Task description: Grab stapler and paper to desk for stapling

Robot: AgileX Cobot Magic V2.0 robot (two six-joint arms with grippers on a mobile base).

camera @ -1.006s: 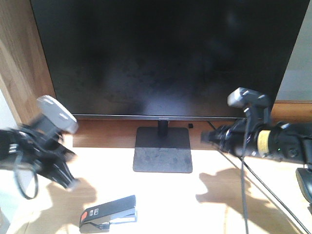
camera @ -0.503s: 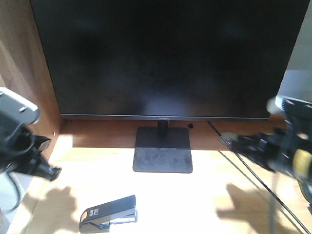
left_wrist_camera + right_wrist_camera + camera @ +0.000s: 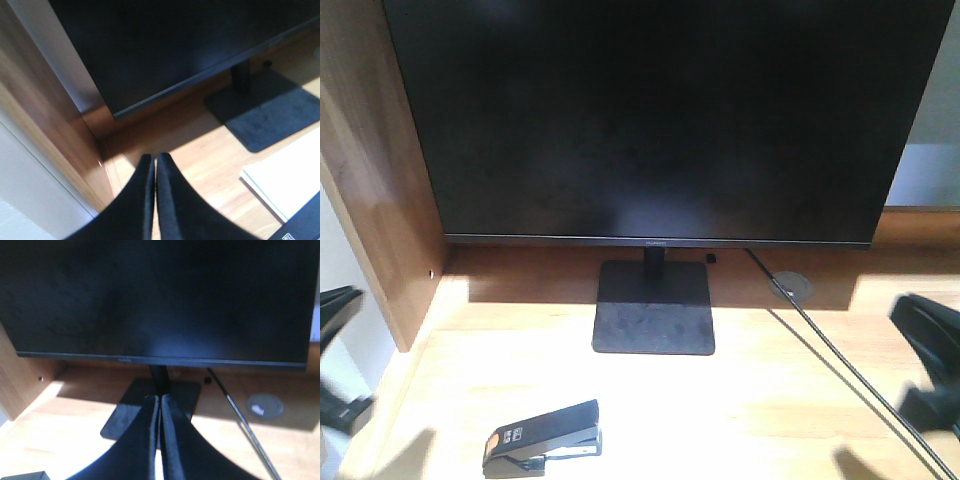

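The black stapler [image 3: 542, 437] with its orange-red patch lies on the desk [image 3: 760, 400] near the front left; one corner shows in the left wrist view [image 3: 306, 226]. A white sheet of paper [image 3: 286, 176] lies next to it, washed out by glare in the front view. My left gripper [image 3: 155, 156] is shut and empty, low over the desk's left edge beside the wooden side panel. My right gripper [image 3: 160, 398] is also shut and empty, aimed at the monitor stand. Dark parts of both arms [image 3: 927, 340] show only at the front view's edges.
A large black monitor [image 3: 650, 110] on a flat stand [image 3: 654, 318] fills the back. A cable [image 3: 840, 370] runs from behind the monitor past the round grey grommet [image 3: 790, 286] toward the front right. A brown wooden side panel [image 3: 370, 170] bounds the left.
Both arms have pulled back outward and upward to the left and right edges. The stapler has stayed put.
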